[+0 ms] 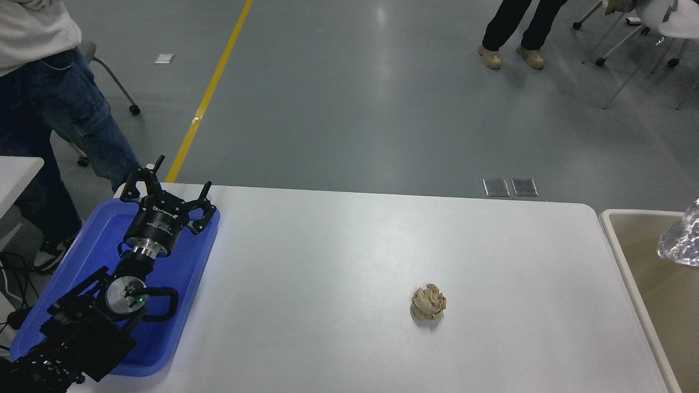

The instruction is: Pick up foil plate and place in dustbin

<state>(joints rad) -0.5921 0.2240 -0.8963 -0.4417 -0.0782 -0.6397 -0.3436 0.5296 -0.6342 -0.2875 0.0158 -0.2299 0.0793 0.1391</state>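
While the left gripper (164,185) rests spread over the tray (82,262), foil (682,240) (partly cropped) shows above the dustbin (622,245).

At your right edge, a sliver of the shiny, wrinkled silver foil plate (682,240) shows over the large beige dustbin with its pale cream rim (617,240); what holds it lies outside the frame. Your left gripper (164,188) sits parked with fingers spread over the blue plastic tray (180,305) at the lower left. A small crumpled tan paper wad (428,302) rests on the white table (338,273), well apart from both.
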